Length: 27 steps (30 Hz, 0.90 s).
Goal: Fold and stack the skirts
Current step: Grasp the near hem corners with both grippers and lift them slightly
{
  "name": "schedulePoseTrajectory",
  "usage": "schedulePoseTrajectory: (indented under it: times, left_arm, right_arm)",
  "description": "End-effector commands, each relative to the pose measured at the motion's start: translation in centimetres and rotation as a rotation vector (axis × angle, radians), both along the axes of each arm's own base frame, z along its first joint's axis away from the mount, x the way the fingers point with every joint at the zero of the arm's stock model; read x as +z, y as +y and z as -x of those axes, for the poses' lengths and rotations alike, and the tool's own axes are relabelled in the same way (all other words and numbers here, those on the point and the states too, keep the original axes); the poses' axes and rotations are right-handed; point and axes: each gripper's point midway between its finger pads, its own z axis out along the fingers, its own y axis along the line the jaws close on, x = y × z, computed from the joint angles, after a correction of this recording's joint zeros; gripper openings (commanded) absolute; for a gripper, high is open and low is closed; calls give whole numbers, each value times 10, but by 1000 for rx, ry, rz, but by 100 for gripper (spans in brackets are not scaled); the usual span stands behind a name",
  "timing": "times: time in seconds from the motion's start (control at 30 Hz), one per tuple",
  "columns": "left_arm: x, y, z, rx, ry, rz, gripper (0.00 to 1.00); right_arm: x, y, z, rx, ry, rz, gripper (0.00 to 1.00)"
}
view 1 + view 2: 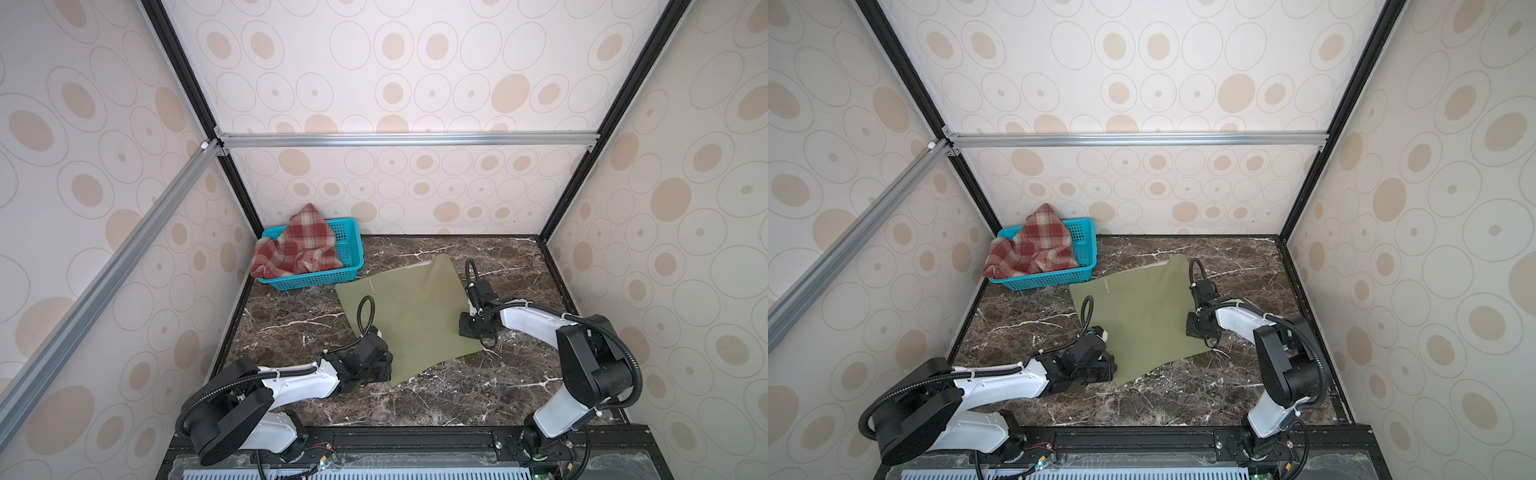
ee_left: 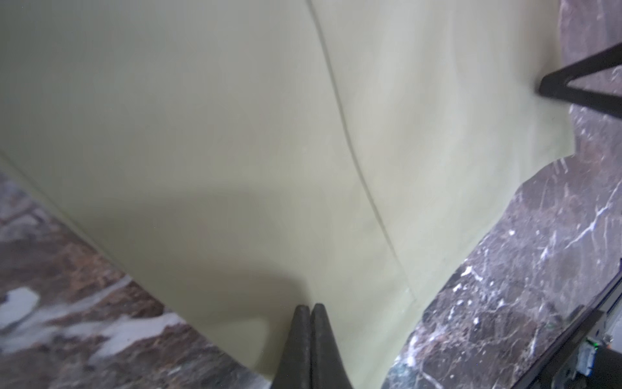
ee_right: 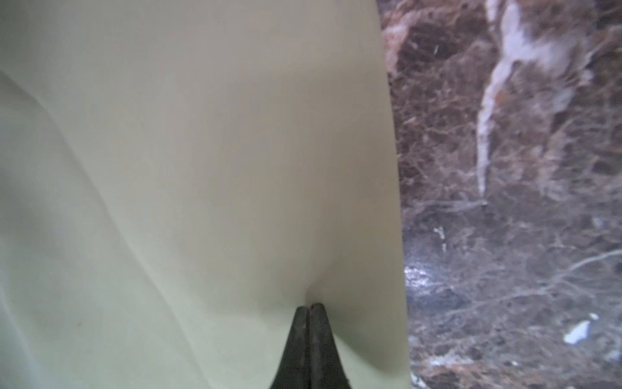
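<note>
— Across the upper frame, what surrounds you?
— Oval-patterned walls (image 1: 415, 62); below, a marble table (image 1: 436, 399). The olive skirt (image 1: 415, 316) lies spread mid-frame, the plaid skirt (image 1: 299, 249) in the teal basket (image 1: 351, 245) up-left. My left gripper (image 2: 310, 307) and right gripper (image 3: 308, 305), fingers pressed together, point at olive cloth.

Two cloth skirts: one plain olive-green smooth-fabric skirt (image 1: 415, 316) mid-table, one red-and-cream plaid woolly skirt (image 1: 297, 245) at ten o'clock. One teal perforated plastic basket (image 1: 309, 280), also ten o'clock. Two white-and-black robot arms: left arm (image 1: 291, 380) at seven o'clock, right arm (image 1: 528, 320) at four o'clock. One brown marble-patterned tabletop (image 1: 415, 399).
</note>
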Motion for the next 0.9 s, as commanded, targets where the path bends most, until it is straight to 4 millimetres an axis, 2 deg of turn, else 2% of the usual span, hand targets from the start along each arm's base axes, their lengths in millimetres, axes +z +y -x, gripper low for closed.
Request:
schedulePoseTrajectory:
  times: [0.0,0.1,0.2,0.33,0.53,0.7,0.87]
  left_arm:
    - [38,-6,-23,17,-99,-15,13]
    - [44,-3,-28,11,-103,-58,39]
    - [37,-4,-21,-14,-69,-49,47]
    - [22,3,0,-29,-15,-20,56]
    - [12,19,25,-33,32,2,63]
    - [10,5,37,-87,62,59,60]
    - [3,-9,46,-112,82,78,63]
  right_arm:
    - [18,0,6,13,-24,-13,7]
    - [18,-6,16,0,-21,0,15]
    - [19,-13,29,-19,-11,6,37]
    - [23,-22,47,-44,-12,13,44]
    - [22,-36,60,-87,5,1,50]
    - [14,-31,57,-101,33,-56,51]
    - [12,-28,52,-89,38,-59,51]
